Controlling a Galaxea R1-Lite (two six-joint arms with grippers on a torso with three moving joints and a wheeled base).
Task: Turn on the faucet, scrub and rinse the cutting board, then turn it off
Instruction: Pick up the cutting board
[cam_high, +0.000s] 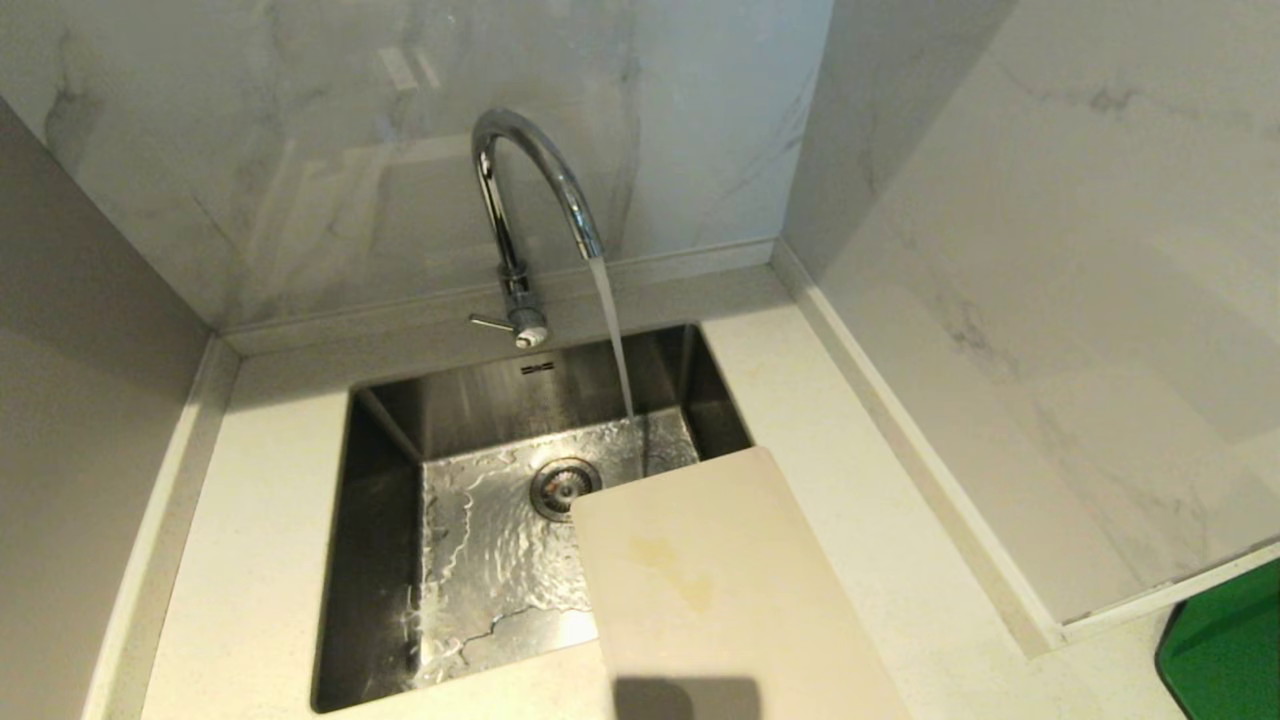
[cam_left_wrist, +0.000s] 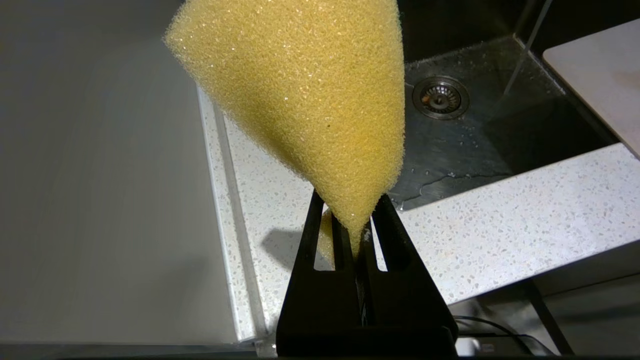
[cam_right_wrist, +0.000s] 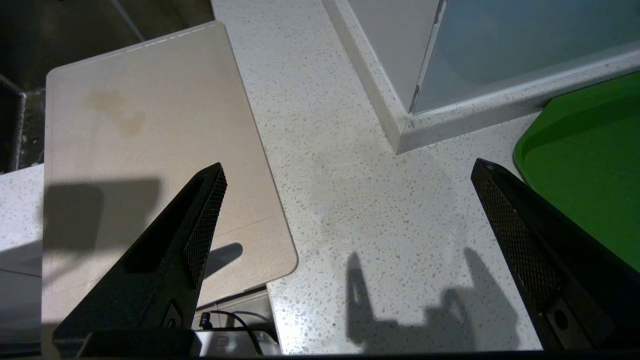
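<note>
Tall chrome gooseneck faucet (cam_high: 530, 190) running into steel sink (cam_high: 380, 560). Cream-beige rectangular plastic cutting board (cam_high: 700, 590) on speckled white bench (cam_right_wrist: 350, 150), corner overhanging sink. Left gripper (cam_left_wrist: 357, 222) pinching yellow sponge (cam_left_wrist: 310, 95). Right gripper (cam_right_wrist: 347, 172) spread wide above bench, empty.

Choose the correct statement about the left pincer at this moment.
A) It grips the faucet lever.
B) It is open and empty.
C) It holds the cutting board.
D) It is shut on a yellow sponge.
D: in the left wrist view the left pincer pinches the yellow sponge.
</note>
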